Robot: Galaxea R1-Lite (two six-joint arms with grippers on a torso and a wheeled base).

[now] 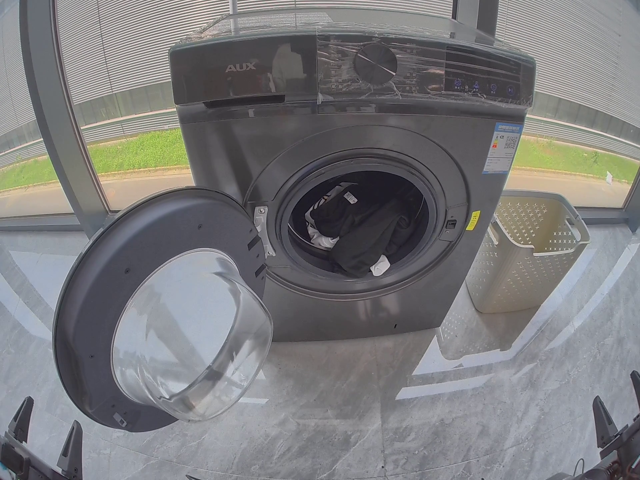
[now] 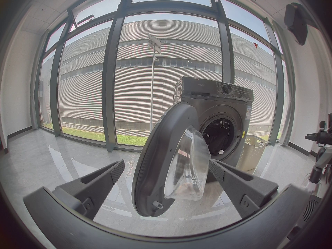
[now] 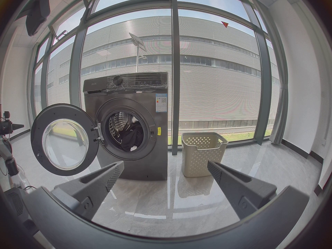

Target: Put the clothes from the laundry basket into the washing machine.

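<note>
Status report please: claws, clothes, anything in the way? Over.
Left claw and right claw open, empty. Dark clothes inside grey front-loading washing machine; beige perforated plastic laundry basket looks empty. Round grey door open wide, nothing blocking.

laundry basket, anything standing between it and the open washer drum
Nothing visible does. The dark grey washing machine has its round door with the clear bowl swung wide to the robot's left, away from the beige perforated plastic basket on its right. Dark clothes already lie in the drum.
</note>
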